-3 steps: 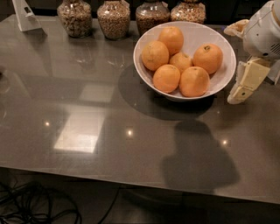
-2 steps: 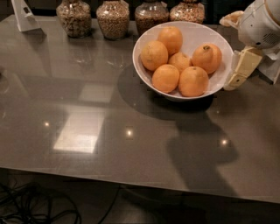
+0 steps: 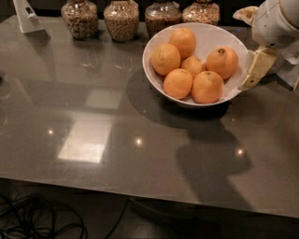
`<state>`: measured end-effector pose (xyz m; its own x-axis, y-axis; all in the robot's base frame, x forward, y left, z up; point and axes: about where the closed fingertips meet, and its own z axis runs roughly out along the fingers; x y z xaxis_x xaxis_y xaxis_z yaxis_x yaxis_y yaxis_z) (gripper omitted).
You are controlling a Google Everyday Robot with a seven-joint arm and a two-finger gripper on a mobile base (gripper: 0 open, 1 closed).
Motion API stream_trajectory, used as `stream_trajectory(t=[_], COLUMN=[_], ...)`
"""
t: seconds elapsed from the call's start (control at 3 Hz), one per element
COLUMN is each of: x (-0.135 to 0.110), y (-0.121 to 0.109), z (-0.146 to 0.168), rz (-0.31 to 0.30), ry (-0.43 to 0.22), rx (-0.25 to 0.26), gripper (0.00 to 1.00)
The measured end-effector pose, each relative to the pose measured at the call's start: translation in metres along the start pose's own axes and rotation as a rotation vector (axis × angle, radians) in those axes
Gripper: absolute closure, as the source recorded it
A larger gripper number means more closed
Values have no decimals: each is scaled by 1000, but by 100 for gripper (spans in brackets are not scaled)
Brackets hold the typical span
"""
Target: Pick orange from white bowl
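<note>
The white bowl (image 3: 210,34) stands at the back right of the grey table (image 3: 93,140) and holds several oranges. The orange (image 3: 222,62) with a dark stem spot lies at the bowl's right side, beside the rim. My gripper (image 3: 250,43) hangs at the bowl's right edge, just right of that orange. It is open, with one cream finger (image 3: 255,69) by the rim's right side and the other (image 3: 245,14) behind the rim's far right. It holds nothing.
Several glass jars of grain (image 3: 121,19) line the table's far edge behind the bowl. A white stand (image 3: 27,17) is at the far left corner. Cables (image 3: 37,219) lie on the floor below the near edge.
The gripper has moved left, closer to the bowl's right rim. The bowl and oranges have stayed in place.
</note>
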<state>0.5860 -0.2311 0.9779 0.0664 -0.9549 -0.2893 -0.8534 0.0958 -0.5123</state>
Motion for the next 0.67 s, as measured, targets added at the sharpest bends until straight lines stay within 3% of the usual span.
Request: stream_trajectory(t=[0.33, 0.67], x=[2, 1], y=[-29, -48], z=[0, 2], rz=[-90, -174], ry=[22, 44], rx=[106, 160], gripper=[0, 19])
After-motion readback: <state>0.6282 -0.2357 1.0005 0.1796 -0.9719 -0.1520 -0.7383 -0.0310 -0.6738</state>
